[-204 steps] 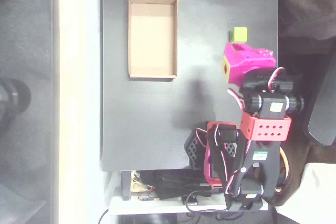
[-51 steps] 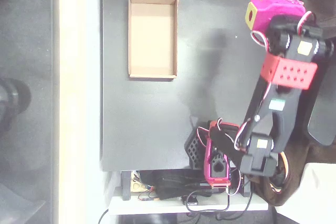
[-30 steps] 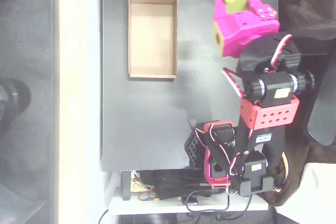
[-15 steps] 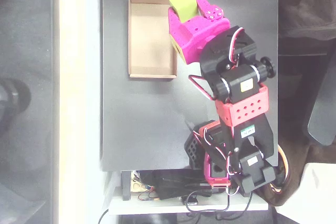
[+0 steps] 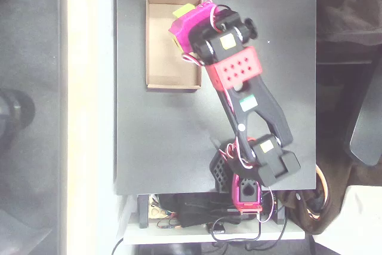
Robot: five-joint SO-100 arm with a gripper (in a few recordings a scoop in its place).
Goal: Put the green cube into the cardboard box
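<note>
In the overhead view the tan cardboard box (image 5: pixel 161 58) lies at the upper left of the black table. My magenta gripper (image 5: pixel 184 15) reaches over the box's upper right part and is shut on the green cube (image 5: pixel 183 11). Just a small lime corner of the cube shows past the magenta fingers, above the box floor. The gripper body hides the remainder of the cube and the box's right wall near the top.
The black table (image 5: pixel 155 135) has bare surface left of and below the arm. The arm's base and cables (image 5: pixel 239 189) sit at the lower middle edge. A pale strip (image 5: pixel 89 111) runs along the table's left side.
Over the frames the gripper picked the cube up at the right side, lifted it and carried it left. In the last half second it moved from the box's right rim to over the box.
</note>
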